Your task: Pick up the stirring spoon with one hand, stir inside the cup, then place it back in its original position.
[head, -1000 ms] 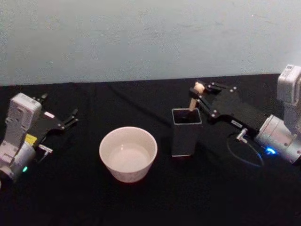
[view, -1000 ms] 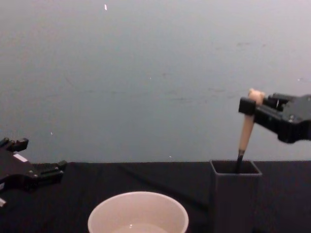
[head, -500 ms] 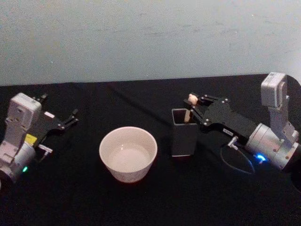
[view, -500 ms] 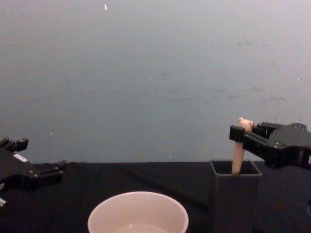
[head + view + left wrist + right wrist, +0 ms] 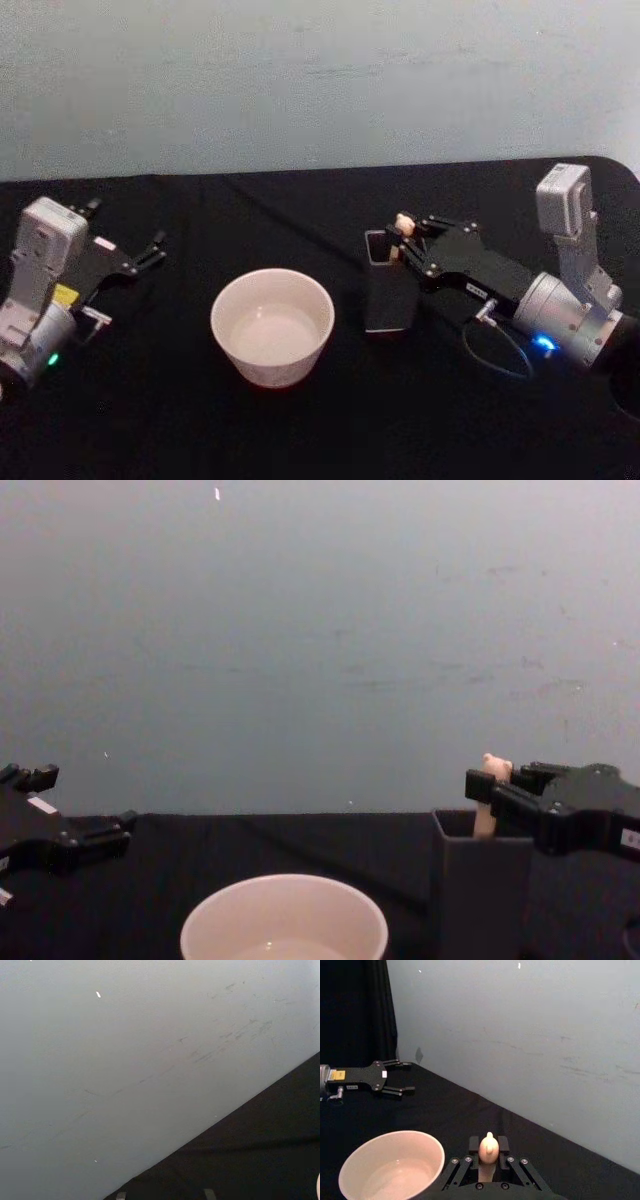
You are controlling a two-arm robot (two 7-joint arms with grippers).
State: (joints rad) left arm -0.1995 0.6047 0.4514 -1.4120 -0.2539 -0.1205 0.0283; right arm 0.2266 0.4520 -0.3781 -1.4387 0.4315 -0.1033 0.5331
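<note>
The right gripper [image 5: 407, 243] is clamped on the bear-head top of the stirring spoon [image 5: 488, 792], and most of the spoon is already down inside the dark grey holder [image 5: 388, 296], so I judge this to be the last step, the putting back. The spoon stands nearly upright: its long axis runs up and down, the bear head [image 5: 488, 1147] points up between the fingers, and the bowl end points down into the holder, hidden by its walls. The next move, I think, calls for opening the fingers and drawing the gripper away without dragging the handle or tipping the holder. The cup [image 5: 272, 324] stands beside the holder, on the side away from this gripper. The left gripper [image 5: 150, 251] rests far beyond the cup with fingers apart, idle.
</note>
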